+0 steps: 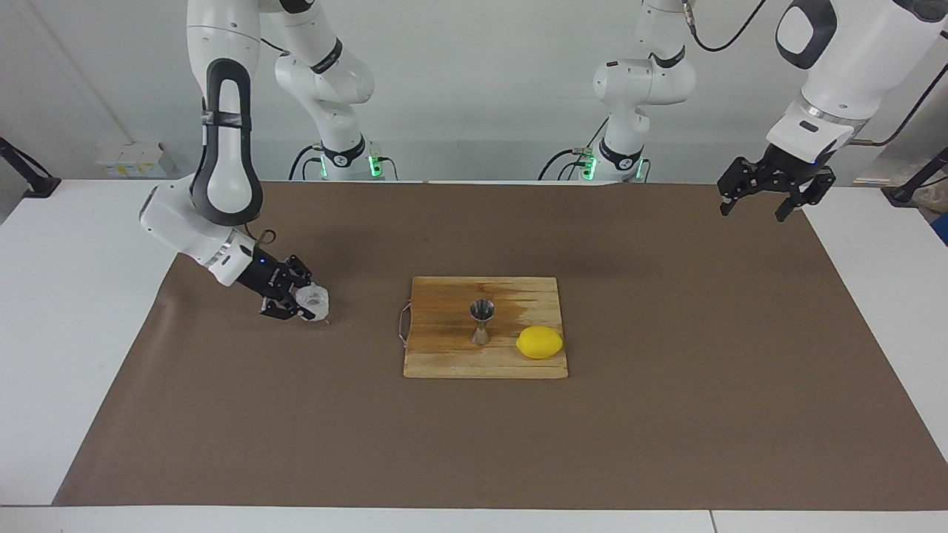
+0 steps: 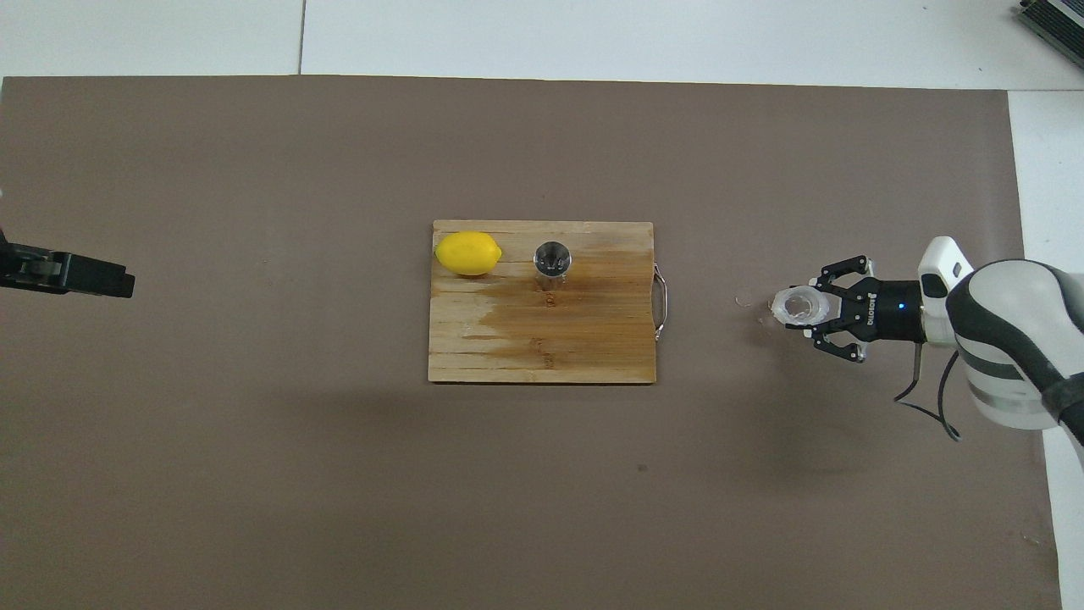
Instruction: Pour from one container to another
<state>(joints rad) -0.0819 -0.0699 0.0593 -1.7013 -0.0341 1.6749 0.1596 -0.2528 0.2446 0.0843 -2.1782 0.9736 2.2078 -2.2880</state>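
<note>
Right gripper (image 1: pixel 302 303) clenched on glass tumbler (image 1: pixel 314 300), low over desk mat (image 1: pixel 222 414), toward right arm's end. Glass: light, rigid, slippery, fragile (grip sidewall mid-height). Jigger (image 1: pixel 481 321) upright on board (image 1: pixel 444 355). Left gripper (image 1: pixel 770 191) released, waiting.

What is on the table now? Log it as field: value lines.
glass: held in the right arm's shut jaws, low over the brown mat, off the board
jigger: upright on the wooden board
lemon: on the board beside the jigger, toward the left arm's end
left arm: waits, jaws open and empty, over the mat's edge
</note>
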